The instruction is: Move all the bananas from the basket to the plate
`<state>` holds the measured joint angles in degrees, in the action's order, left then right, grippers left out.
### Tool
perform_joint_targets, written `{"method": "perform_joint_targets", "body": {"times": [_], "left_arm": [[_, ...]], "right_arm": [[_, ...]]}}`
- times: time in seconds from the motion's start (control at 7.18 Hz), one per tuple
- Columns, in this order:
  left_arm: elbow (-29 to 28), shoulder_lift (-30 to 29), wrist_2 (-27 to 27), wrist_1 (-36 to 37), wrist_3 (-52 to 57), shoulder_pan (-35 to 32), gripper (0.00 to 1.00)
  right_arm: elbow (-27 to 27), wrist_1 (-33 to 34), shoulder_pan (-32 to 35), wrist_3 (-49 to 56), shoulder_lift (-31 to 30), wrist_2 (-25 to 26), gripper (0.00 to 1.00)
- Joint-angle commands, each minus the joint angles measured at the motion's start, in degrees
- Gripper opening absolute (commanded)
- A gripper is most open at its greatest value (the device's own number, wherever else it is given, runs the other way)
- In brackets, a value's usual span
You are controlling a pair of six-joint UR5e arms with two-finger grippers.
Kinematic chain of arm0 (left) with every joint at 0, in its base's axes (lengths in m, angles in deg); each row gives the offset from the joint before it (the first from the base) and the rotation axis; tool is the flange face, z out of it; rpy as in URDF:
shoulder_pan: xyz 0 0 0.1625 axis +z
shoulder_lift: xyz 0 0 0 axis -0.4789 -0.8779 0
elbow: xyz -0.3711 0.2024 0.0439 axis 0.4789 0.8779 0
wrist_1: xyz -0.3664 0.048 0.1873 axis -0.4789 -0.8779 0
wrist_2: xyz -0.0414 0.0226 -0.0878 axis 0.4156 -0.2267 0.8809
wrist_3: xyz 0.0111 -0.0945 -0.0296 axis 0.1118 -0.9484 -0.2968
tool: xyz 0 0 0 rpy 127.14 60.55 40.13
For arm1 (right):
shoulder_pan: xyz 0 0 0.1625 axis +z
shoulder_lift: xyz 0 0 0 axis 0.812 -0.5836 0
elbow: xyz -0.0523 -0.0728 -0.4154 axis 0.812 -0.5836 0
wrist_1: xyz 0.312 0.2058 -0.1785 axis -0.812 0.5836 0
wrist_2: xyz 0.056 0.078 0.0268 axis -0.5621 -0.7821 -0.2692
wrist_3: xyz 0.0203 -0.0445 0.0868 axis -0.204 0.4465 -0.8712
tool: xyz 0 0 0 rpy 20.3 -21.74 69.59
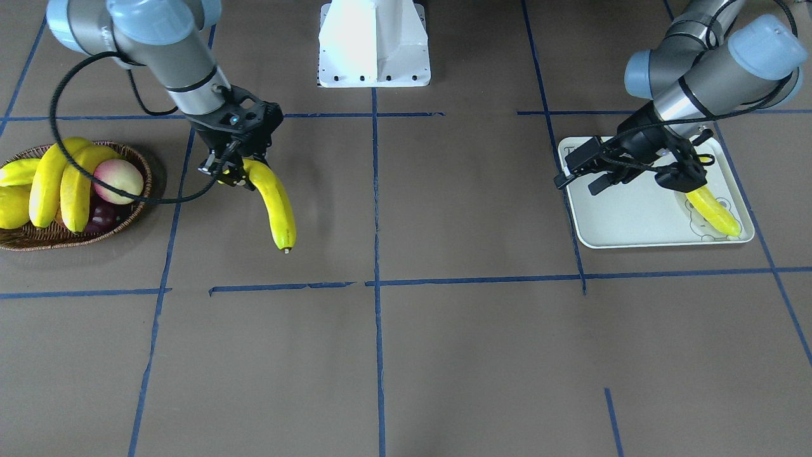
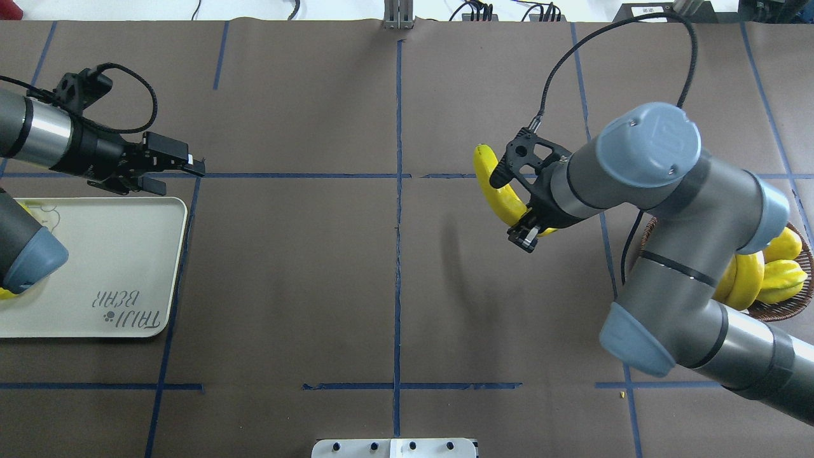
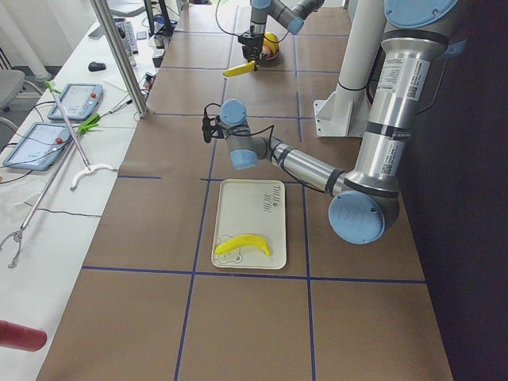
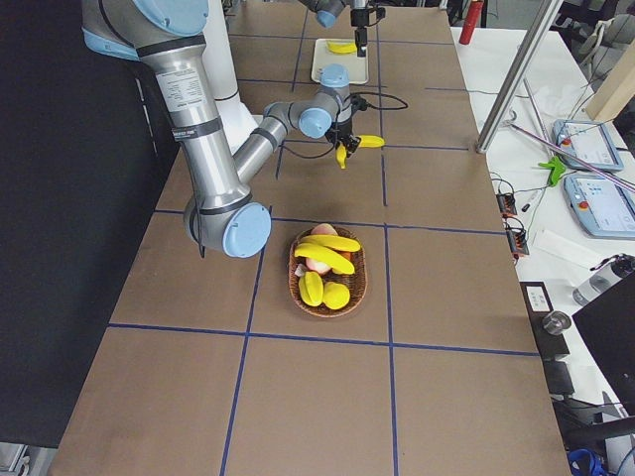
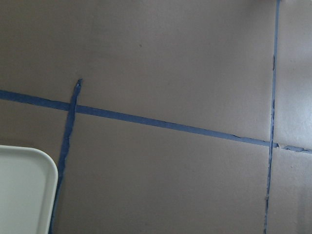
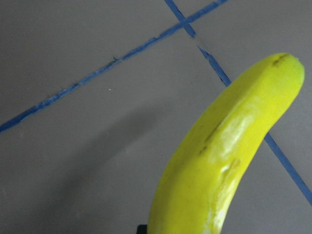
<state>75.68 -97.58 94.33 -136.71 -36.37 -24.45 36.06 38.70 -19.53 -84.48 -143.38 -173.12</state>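
Far left: the plate (image 2: 127, 254) has one banana (image 3: 242, 244) lying at its left end, mostly hidden under my left arm in the overhead view. The left gripper (image 2: 181, 178) hovers over the plate's far right corner, jaws apart and empty.

Right of centre, the right gripper (image 2: 533, 228) is clamped on the stem end of the carried banana (image 2: 493, 184), up off the table with its long end sticking out free. Far right, the basket (image 2: 788, 312) holds several more bananas (image 2: 741, 280) among other fruit.

So I'm mid-carry, roughly a quarter done. It's an end grip, so I reckon it could pivot, and I'd travel slow and smooth with no wrist flicks. If I hand over, I'd offer the free end to the open left jaws and only let go once they've closed.
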Motion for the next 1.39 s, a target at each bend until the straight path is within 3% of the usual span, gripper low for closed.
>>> {"method": "perform_joint_targets", "body": {"times": [0.0, 0.42, 0.7, 1.25], "left_arm": [[-0.1, -6.24, -0.1, 8.95, -0.12, 2.69, 1.0], [-0.54, -16.17, 0.17, 23.1, 0.05, 4.88, 1.0], [-1.24, -19.44, 0.26, 24.64, -0.03, 7.25, 1.0], [-5.53, -24.63, 0.26, 24.64, -0.65, 9.02, 0.99]], "right_arm": [[-0.41, 6.61, -4.78, -3.32, 6.64, 6.38, 0.01], [-1.89, 15.05, -10.22, -1.07, 13.67, 15.85, 0.03], [-6.28, 19.63, -13.75, -0.44, 19.73, 21.06, 0.03], [-13.06, 19.64, -15.34, -0.36, 26.78, 24.15, 0.05]]}}
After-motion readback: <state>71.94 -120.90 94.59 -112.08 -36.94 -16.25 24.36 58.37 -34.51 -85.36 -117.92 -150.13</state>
